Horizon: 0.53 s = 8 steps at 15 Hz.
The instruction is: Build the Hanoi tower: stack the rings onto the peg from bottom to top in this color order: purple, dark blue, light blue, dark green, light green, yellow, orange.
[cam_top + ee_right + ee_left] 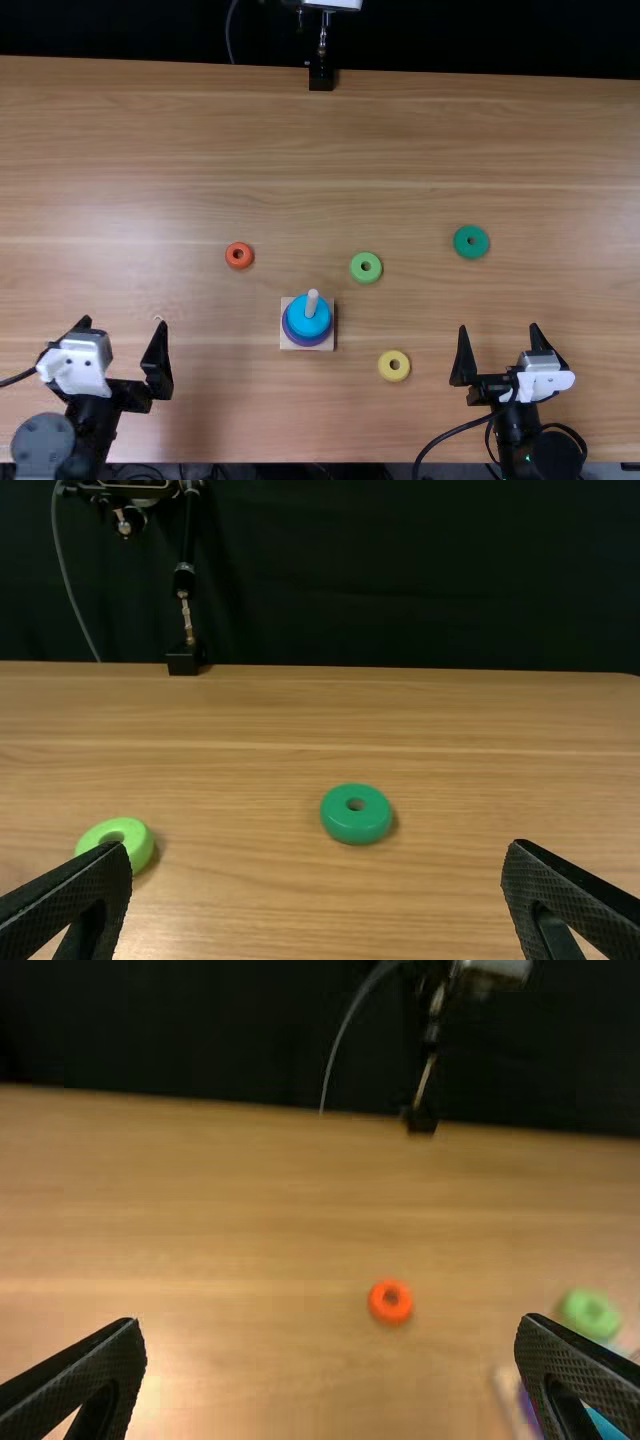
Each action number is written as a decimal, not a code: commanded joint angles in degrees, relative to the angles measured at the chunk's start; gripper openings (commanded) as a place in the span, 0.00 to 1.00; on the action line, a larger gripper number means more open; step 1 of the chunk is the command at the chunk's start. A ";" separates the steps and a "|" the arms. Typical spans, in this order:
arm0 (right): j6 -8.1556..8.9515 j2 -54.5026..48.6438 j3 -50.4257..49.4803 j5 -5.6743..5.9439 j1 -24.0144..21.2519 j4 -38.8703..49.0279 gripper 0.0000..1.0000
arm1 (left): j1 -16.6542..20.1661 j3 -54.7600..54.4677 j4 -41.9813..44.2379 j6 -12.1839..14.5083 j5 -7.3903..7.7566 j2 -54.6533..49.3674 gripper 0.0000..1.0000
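Your R gripper (499, 329) is wide w/ nothing btwn its fingers, and your L gripper (124, 324) is the same, wide and empty, so either is free for a pick. Dk green ring (357, 825) is next by the colour order, lying flat on the table (540, 160) pretty much straight out beyond the R gripper, hole up, so that arm is prob the one to use: short run, no crossing over. The peg (312, 302) stands upright btwn the two grippers, off to the R gripper's left, on its wooden base (287, 343), handy for both arms. Lt blue ring (303, 324) is on top of the stack around the peg, w/ purple ring (308, 341) under it; can't make out a separate dk blue ring, but none lies loose, so it's prob in there too. Yellow ring (386, 372) sits nearer the R gripper, on its left; go round it when you swing to the peg. Lt green ring (357, 272) is ahead-left of that gripper, and orange ring (230, 260) ahead-right of the L gripper, which suits it for the last one. Keep dk green level over the tip or it may catch
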 commanded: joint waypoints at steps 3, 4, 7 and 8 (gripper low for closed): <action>0.16 -0.69 -0.75 -0.05 -0.46 0.09 1.00 | -0.04 -11.90 3.03 4.14 -0.05 -9.89 1.00; 0.16 -0.69 -0.75 -0.05 -0.46 0.09 1.00 | -0.22 -16.30 6.41 3.93 -0.05 -11.47 1.00; 0.16 -0.69 -0.75 -0.05 -0.46 0.20 1.00 | -1.01 -21.83 9.68 4.03 -0.16 -13.67 1.00; 0.16 -0.69 -0.75 -0.05 -0.46 0.09 1.00 | -1.09 -22.27 9.78 4.03 -1.00 -13.67 1.00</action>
